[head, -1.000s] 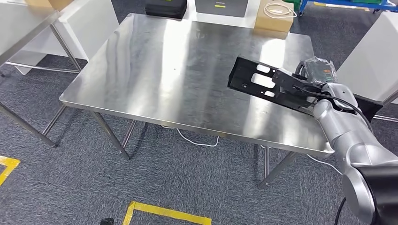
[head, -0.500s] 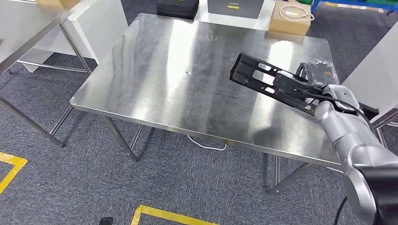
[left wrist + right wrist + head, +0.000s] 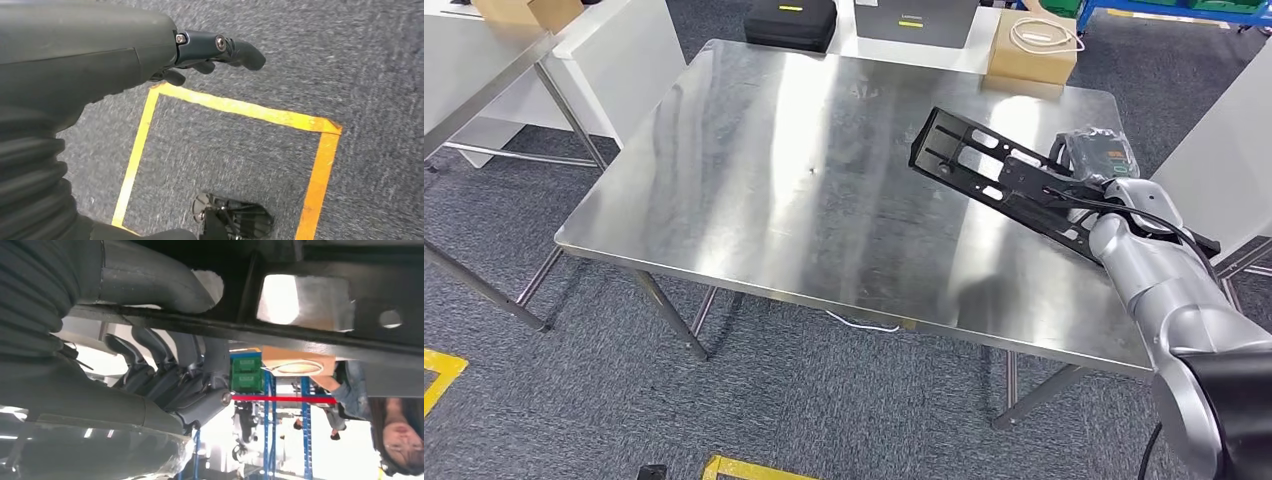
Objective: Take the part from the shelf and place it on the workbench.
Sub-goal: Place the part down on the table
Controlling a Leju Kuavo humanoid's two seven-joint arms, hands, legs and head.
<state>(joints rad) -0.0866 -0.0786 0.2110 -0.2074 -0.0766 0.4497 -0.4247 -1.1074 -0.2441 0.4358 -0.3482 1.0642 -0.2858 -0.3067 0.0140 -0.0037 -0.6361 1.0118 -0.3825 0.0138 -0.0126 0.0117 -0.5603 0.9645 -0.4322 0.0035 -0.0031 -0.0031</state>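
Note:
A long black metal bracket with cut-out slots (image 3: 984,170) hangs tilted above the right half of the steel workbench (image 3: 754,190), its far end free in the air. My right hand (image 3: 1064,195) grips its near end; in the right wrist view the thumb and dark fingers (image 3: 165,375) wrap the bracket's edge (image 3: 310,295). My left hand (image 3: 210,50) hangs over grey carpet, fingers loosely curled and holding nothing.
A bagged dark object (image 3: 1099,150) is fixed to my right wrist. A cardboard box (image 3: 1034,45), a black case (image 3: 789,20) and a grey box (image 3: 914,15) stand behind the bench. Another steel table (image 3: 474,60) is at the left. Yellow floor tape (image 3: 225,107) marks the carpet. A person (image 3: 395,430) stands beyond.
The camera has shifted, so the whole scene slid. The bracket stays held in my right hand over the bench's right side, now slightly higher in the picture.

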